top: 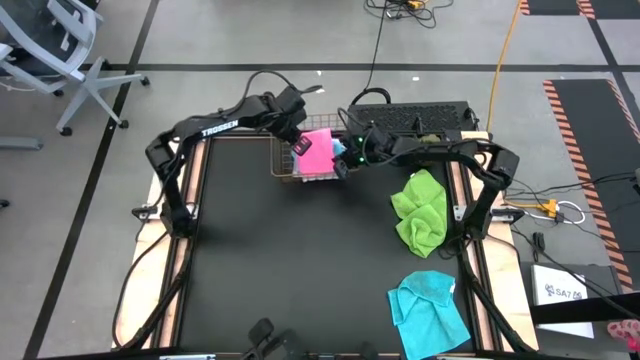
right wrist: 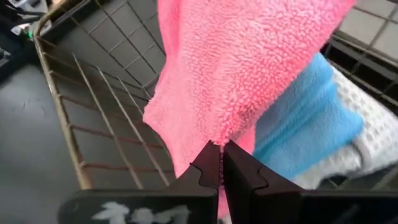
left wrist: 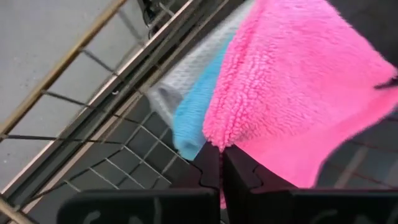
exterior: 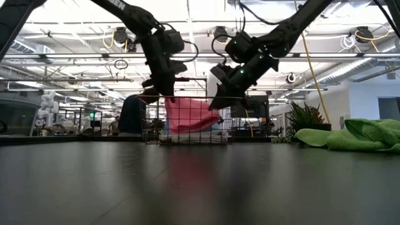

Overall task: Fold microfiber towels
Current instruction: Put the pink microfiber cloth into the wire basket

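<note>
A pink towel (top: 316,152) hangs between my two grippers over the copper wire basket (top: 284,166) at the table's far middle. My left gripper (top: 298,143) is shut on the towel's left end and my right gripper (top: 345,158) on its right end. In the basket under it lie a blue towel (left wrist: 198,109) and a white-grey towel (left wrist: 184,70), side by side. A lime green towel (top: 421,210) lies crumpled at the table's right. A cyan towel (top: 430,310) lies at the near right. My left gripper pinches the pink towel's left edge (left wrist: 219,132) between its two fingers, coming slanting down from the table's left. One layer or several, I cannot tell. The towel hangs from there down into the basket (exterior: 187,115). My right gripper pinches the pink towel's right edge (right wrist: 219,134) between its two fingers, slanting down from the table's right. The cloth spreads slack toward the other gripper. Its lower part hangs inside the basket's wire walls.
A dark box (top: 415,118) with cables stands behind the basket at the far edge. A small green plant (exterior: 304,119) shows at the far right in the low view. The dark tabletop (top: 290,270) stretches from the basket to the near edge.
</note>
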Controlling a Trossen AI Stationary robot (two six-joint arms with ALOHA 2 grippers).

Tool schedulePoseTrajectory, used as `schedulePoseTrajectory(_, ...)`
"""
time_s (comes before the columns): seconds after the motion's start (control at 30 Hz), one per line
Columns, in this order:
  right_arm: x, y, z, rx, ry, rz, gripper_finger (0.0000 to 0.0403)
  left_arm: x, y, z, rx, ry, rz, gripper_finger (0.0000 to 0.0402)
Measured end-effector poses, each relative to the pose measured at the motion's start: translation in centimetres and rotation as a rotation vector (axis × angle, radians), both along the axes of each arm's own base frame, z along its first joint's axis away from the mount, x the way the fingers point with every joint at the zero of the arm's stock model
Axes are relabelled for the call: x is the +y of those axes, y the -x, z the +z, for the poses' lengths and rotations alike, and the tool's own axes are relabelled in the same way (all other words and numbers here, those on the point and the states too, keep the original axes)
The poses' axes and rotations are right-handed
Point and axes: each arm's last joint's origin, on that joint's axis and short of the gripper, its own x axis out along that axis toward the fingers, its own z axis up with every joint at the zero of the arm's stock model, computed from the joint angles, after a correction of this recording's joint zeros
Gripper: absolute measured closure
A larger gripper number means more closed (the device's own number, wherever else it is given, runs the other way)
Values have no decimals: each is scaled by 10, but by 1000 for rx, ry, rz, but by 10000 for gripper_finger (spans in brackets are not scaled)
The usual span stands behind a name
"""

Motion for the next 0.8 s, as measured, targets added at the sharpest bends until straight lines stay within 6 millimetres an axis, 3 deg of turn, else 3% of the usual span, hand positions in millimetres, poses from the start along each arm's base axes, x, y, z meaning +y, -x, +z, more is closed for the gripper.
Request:
schedulePoseTrajectory(0.2,-2,3,-3,-7,7,-7,400,9,-6,-13,-1,-16,-15,390)
schedulePoseTrajectory(0.37,-2,1,-2,-25,21,-3,373,7,-16,-11,-32,-98,-81,365)
schedulePoseTrajectory(0.6,-2,2,-2,-7,19,-7,312,-4,-25,-7,19,-220,-130,292)
schedulePoseTrajectory(0.8,-1,5,-1,19,37,-37,269,-7,-20,-5,123,-279,-78,244)
